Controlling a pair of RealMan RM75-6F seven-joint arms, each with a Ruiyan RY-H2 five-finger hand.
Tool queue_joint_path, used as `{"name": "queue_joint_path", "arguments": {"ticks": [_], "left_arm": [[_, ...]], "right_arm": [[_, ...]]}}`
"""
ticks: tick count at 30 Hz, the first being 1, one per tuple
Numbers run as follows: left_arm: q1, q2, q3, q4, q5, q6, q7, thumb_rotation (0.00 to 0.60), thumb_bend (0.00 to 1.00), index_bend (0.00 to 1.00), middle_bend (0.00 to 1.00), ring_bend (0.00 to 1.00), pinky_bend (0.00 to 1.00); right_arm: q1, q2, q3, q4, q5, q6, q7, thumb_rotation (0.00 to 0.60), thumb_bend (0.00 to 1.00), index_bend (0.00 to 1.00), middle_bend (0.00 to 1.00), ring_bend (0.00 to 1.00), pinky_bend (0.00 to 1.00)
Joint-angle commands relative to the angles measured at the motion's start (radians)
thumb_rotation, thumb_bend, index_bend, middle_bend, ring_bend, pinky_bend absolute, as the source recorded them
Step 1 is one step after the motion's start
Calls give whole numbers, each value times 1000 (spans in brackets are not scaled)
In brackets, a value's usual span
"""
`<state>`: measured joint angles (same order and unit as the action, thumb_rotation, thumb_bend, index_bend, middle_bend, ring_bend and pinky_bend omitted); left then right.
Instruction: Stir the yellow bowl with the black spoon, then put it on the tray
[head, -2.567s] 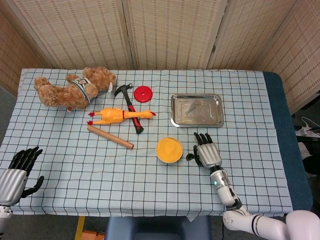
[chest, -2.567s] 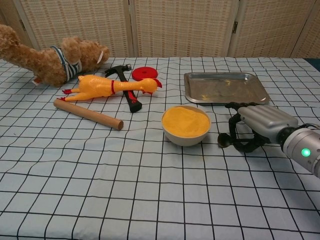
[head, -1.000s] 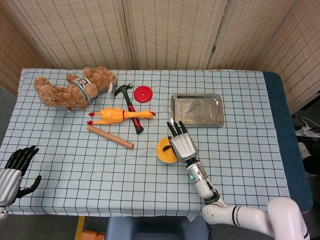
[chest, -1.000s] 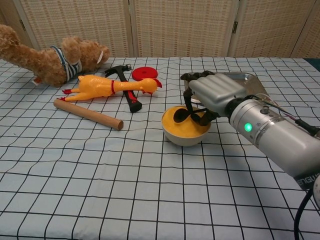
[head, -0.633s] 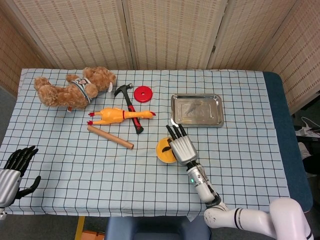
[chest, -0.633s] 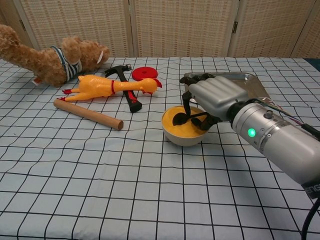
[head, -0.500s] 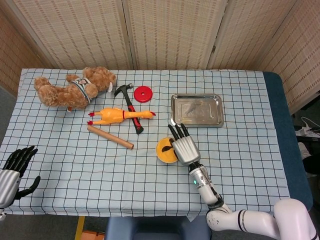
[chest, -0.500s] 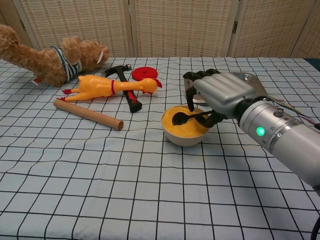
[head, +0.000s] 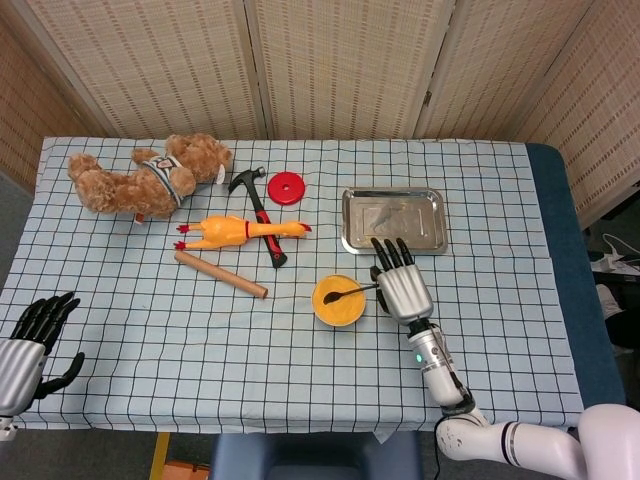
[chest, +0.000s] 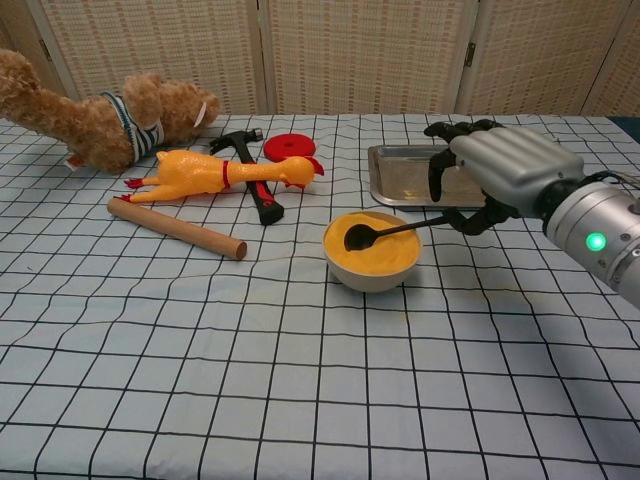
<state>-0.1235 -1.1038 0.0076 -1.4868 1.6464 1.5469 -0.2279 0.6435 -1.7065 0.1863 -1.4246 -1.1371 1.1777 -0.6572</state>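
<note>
The yellow bowl (head: 338, 300) (chest: 372, 253) sits mid-table. The black spoon (head: 348, 293) (chest: 385, 233) has its scoop inside the bowl and its handle reaching right over the rim. My right hand (head: 397, 285) (chest: 500, 171) is open at the handle's end just right of the bowl, in front of the metal tray (head: 393, 220) (chest: 446, 174). My left hand (head: 28, 340) hovers open at the table's near left edge, seen only in the head view.
A teddy bear (head: 140, 175), a hammer (head: 258, 205), a red disc (head: 286, 187), a rubber chicken (head: 240, 229) and a wooden rolling pin (head: 220, 273) lie left of the bowl. Folding screens stand behind the table.
My right hand has drawn back to the right, from above the bowl to beside it, leaving the spoon handle behind. The scoop stays in the bowl. The left hand is still.
</note>
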Motion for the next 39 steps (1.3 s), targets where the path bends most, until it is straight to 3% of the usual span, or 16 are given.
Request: {"name": "queue_joint_path", "arguments": {"ticks": [1, 9, 26, 39], "left_arm": [[-4, -2, 0, 0, -5, -9, 6, 600, 426, 0, 3, 0, 62], [-10, -7, -3, 3, -18, -28, 13, 600, 426, 0, 3, 0, 61], [-14, -9, -5, 9, -25, -34, 4, 600, 425, 0, 3, 0, 62], [-15, -10, -6, 15, -26, -34, 2, 600, 425, 0, 1, 0, 62]], "right_arm": [[13, 16, 19, 21, 36, -50, 18, 600, 372, 459, 9, 0, 0], [54, 9, 33, 67, 83, -127, 12, 600, 367, 459, 9, 0, 0], [62, -14, 14, 97, 91, -128, 27, 600, 367, 533, 10, 0, 0], [63, -10, 10, 91, 79, -121, 46, 600, 367, 516, 10, 0, 0]]}}
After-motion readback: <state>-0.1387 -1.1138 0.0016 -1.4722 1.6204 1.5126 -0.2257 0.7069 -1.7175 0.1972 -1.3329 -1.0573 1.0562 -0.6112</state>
